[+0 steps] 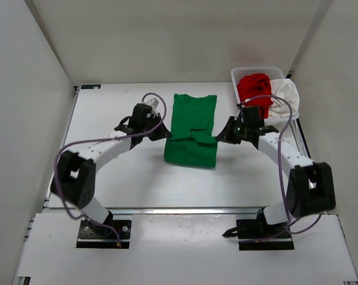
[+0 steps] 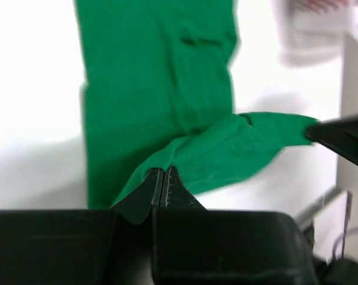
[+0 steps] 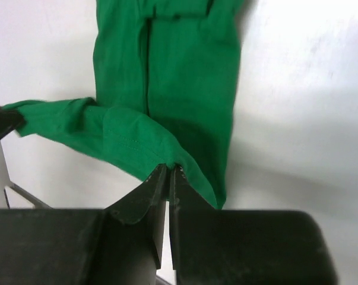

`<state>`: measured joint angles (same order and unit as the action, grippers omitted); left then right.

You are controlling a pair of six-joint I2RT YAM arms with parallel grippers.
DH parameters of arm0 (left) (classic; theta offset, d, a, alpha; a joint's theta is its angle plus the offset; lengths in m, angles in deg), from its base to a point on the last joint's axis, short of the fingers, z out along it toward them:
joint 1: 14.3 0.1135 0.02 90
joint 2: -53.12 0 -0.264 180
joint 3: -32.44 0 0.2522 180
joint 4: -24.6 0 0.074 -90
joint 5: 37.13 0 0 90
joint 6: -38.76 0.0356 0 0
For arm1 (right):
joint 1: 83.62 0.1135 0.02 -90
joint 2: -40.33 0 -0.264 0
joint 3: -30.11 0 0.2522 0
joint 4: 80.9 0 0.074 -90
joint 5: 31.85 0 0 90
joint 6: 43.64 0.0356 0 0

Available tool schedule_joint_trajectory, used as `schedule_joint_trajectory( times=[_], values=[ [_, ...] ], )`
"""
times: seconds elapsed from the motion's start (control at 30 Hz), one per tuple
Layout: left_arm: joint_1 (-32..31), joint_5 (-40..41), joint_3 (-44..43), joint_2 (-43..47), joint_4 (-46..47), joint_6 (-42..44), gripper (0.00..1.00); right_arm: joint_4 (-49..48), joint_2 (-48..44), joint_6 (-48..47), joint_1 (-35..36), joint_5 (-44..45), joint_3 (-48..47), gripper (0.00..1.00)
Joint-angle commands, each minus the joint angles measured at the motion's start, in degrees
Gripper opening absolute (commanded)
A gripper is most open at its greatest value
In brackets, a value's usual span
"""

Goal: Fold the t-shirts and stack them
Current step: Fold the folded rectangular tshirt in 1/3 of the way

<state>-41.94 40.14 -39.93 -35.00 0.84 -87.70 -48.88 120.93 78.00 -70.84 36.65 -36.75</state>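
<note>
Slippage threatens: left jaws and right jaws each pinch a thin edge of the soft green cloth t-shirt (image 1: 193, 119); uneven pulling would skew its fold.

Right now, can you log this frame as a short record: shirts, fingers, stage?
green t-shirt: on table, one edge lifted
left fingers: shut on green t-shirt's edge
right fingers: shut on the same edge, opposite end
red t-shirt: in basket
white t-shirt: in basket, beside red
stage: green fold underway, nothing stacked
</note>
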Motion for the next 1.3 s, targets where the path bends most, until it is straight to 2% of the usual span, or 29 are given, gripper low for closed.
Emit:
schedule_joint_trajectory(
  times=[0.0,0.17,0.47,0.57,0.6,0.67,0.73,0.8,0.87,0.9,0.93,1.0,1.07,1.1,1.17,1.27],
  values=[
    [2.32,-0.19,-6.67,-8.18,-0.37,1.31,0.00,-2.70,7.35,-3.07,-1.61,-0.21,-7.61,0.00],
    [3.55,0.34,-14.94,-17.60,-0.64,1.31,0.00,-3.93,18.18,-2.99,-3.63,-2.13,-15.88,0.00],
    [6.45,-0.80,-21.02,-26.31,4.02,-2.11,0.04,-4.64,28.64,-4.39,-6.80,-4.08,-24.58,0.00],
    [6.37,0.16,-22.07,-27.89,5.52,-2.64,0.11,-5.08,30.75,-4.48,-7.24,-4.17,-26.34,0.00],
    [6.37,-0.18,-22.86,-28.86,5.17,-2.56,0.18,-5.16,31.28,-4.22,-7.33,-4.25,-26.79,0.00],
    [6.80,-1.15,-23.92,-29.56,4.55,-2.73,0.30,-4.29,33.12,-4.39,-7.23,-4.17,-28.89,0.06],
    [7.42,-1.51,-23.49,-29.22,5.25,-3.17,0.49,-2.27,33.31,-5.09,-6.89,-3.65,-30.12,0.20],
    [7.60,-1.85,-20.94,-25.64,7.87,-3.95,0.53,-0.52,32.35,-6.23,-6.28,-1.98,-31.54,0.28],
    [7.77,-0.72,-15.86,-21.34,12.17,-5.44,0.50,-0.07,29.63,-7.11,-4.96,0.66,-31.71,0.36],
    [7.25,-0.80,-14.18,-18.35,13.24,-5.72,0.47,-0.24,28.49,-7.29,-4.61,2.93,-31.02,0.36],
    [6.46,-0.46,-10.77,-16.93,15.51,-6.33,0.46,-0.85,26.21,-7.03,-3.82,4.08,-29.18,0.35],
    [4.36,0.68,-4.27,-12.63,16.94,-6.60,0.45,-4.35,23.56,-6.24,-2.06,4.88,-23.75,0.25],
    [1.90,1.39,1.88,-10.41,21.31,-8.61,0.45,-6.22,21.45,-6.23,1.18,5.94,-21.36,0.04],
    [0.32,2.35,4.96,-9.89,22.38,-8.62,0.45,-7.35,21.62,-7.02,1.81,5.24,-20.65,0.00],
    [-1.10,3.06,7.27,-10.66,23.97,-9.32,0.43,-7.02,25.11,-7.90,4.70,3.40,-21.77,0.00],
    [-0.75,-0.18,9.12,-14.01,24.58,-10.11,0.41,-3.15,30.39,-10.54,6.99,2.16,-26.16,0.00]
  ],
)
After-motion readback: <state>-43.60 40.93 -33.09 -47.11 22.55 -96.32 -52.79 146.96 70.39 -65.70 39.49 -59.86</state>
